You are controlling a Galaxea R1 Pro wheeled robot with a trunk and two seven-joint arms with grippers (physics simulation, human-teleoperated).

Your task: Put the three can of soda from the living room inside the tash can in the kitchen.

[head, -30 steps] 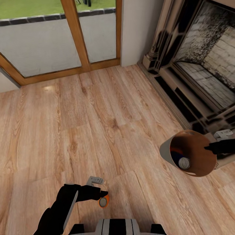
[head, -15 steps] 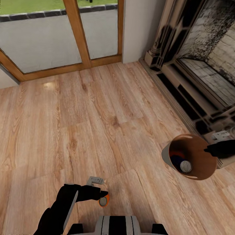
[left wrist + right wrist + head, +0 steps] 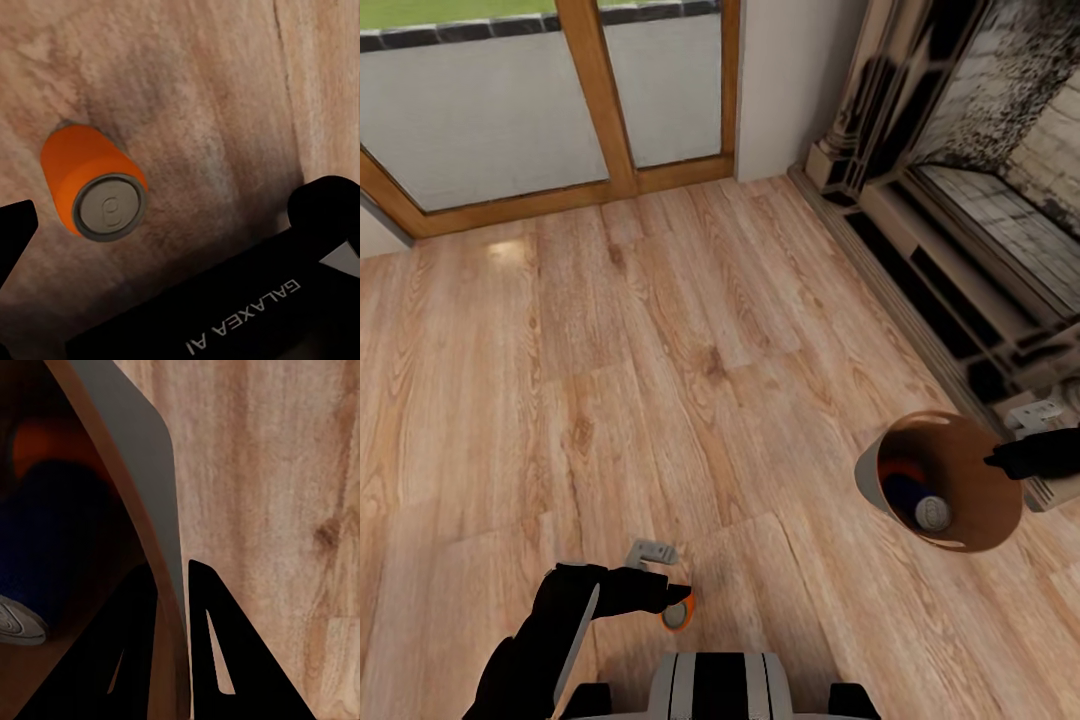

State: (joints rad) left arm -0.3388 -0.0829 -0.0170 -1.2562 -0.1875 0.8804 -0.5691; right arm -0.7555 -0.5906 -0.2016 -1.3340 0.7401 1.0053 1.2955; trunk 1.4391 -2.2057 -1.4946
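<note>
Wood floor (image 3: pixel 660 330), wide bare planks from the robot out to the glass doors (image 3: pixel 510 110) in their timber frame at the far edge. White wall corner (image 3: pixel 790 80) beside the doors. Fireplace surround (image 3: pixel 960 200) runs along the right side, its dark stepped base meeting the floor in a long diagonal edge.

Left gripper (image 3: pixel 672 598) low, just ahead of the robot's trunk. Orange soda can (image 3: pixel 679 613) sits at its tips, silver top facing up. In the left wrist view the can (image 3: pixel 94 184) shows against the floor with one dark fingertip (image 3: pixel 15 232) beside it; whether the gripper actually clamps the can or is merely around it, cannot tell.

Trash can (image 3: pixel 960 470) held tilted off to the right, close to the fireplace base, mouth turned toward the head camera, orange-brown inside, pale grey outside. Right gripper (image 3: pixel 1000 460) pinches its far rim. Right wrist view confirms: the two black fingers (image 3: pixel 127 652) are closed on the thin bin wall (image 3: pixel 150 487), one inside, one outside.

Inside the bin: a blue can (image 3: pixel 920 505), silver end up, and an orange can (image 3: pixel 900 470) partly behind it.

Open floor between the left gripper and the bin.
</note>
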